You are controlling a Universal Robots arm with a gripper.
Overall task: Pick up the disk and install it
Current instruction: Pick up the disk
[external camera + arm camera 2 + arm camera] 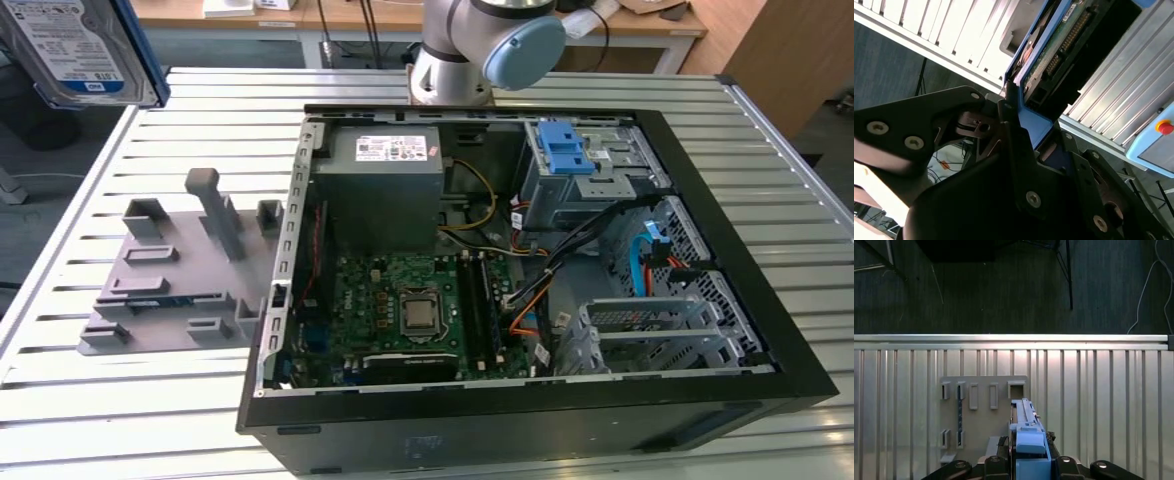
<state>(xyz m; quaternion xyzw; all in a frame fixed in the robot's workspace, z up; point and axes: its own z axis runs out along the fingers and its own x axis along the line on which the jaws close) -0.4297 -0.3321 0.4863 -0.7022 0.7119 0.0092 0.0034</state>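
Fingers (1016,145) pinch the disk (74,50), clear of the open computer case (534,430) holding motherboard (400,300) and power supply (380,190).

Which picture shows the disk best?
The exterior view: the disk shows its flat labelled face, high on the exterior view's left, partly cut off. The second wrist view shows the disk close up, blue frame and green board. The first wrist view shows the disk edge-on.

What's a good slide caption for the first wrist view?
Gripper clamped on the blue-framed disk, held edge-on, with the grey slotted fixture and slatted table beyond.
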